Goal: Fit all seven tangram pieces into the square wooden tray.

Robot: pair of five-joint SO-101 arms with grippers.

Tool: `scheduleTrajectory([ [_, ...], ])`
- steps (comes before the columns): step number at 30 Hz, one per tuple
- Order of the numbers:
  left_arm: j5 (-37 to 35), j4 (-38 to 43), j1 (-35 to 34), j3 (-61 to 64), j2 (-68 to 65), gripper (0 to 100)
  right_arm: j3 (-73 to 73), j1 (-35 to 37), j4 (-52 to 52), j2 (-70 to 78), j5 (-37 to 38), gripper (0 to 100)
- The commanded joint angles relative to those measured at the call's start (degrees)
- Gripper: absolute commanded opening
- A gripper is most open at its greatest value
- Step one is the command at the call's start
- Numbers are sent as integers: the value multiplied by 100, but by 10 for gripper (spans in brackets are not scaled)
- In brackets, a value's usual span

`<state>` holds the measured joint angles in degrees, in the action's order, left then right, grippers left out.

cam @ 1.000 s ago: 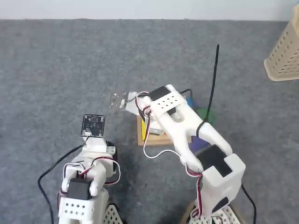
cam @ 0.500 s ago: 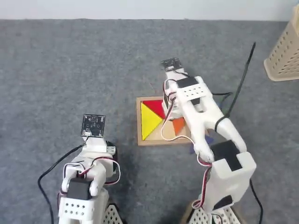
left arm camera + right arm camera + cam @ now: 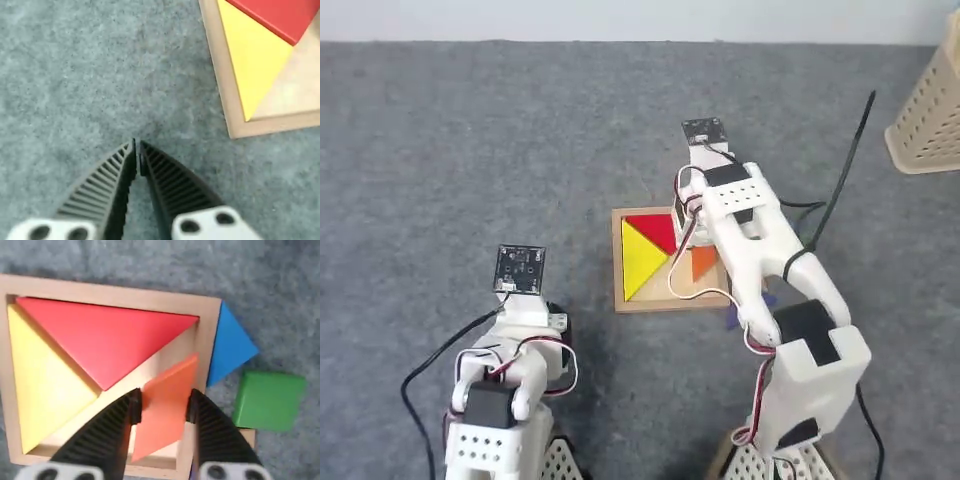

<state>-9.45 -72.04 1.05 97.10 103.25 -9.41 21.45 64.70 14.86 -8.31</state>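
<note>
The square wooden tray (image 3: 620,300) lies mid-table with a red triangle (image 3: 655,232) and a yellow triangle (image 3: 640,262) seated in its left half. My right arm (image 3: 740,230) stands over the tray's right side. Its gripper (image 3: 162,406) is shut on an orange piece (image 3: 165,412), held tilted over the tray's bare right part beside the red triangle (image 3: 110,340) and the yellow triangle (image 3: 45,385). A blue triangle (image 3: 227,347) and a green square (image 3: 267,400) lie on the carpet just outside the tray rim (image 3: 207,340). My left gripper (image 3: 136,146) is shut and empty, above carpet near a tray corner (image 3: 235,127).
A slatted beige basket (image 3: 930,110) stands at the far right edge. The left arm's base (image 3: 505,400) sits at the front left, with open grey carpet beyond it. A black cable (image 3: 845,170) trails off the right arm. A bit of purple (image 3: 763,298) shows by the right arm.
The right arm has swung from the tray's left corner across to its right side, uncovering the red and yellow triangles; the orange piece is now over the tray. The left arm has kept still.
</note>
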Motion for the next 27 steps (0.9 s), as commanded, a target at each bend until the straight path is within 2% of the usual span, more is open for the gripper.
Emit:
scheduleTrajectory([
  [1, 26, -26, -9, -48, 88, 13, 360, -84, -66, -145, -70, 263],
  [3, 26, -26, -9, -48, 88, 13, 360, -84, -66, -145, -70, 286],
  [9, 26, -26, -9, -48, 88, 13, 360, -84, -31, -154, 79, 270],
  [15, 26, -26, -9, -48, 88, 13, 352, -75, -92, -92, 360, 0],
  [18, 26, -26, -9, -48, 88, 13, 316, -110, -127, -84, 378, 45],
  [27, 26, -26, -9, -48, 88, 13, 475, -637, -444, 567, 598, 17],
])
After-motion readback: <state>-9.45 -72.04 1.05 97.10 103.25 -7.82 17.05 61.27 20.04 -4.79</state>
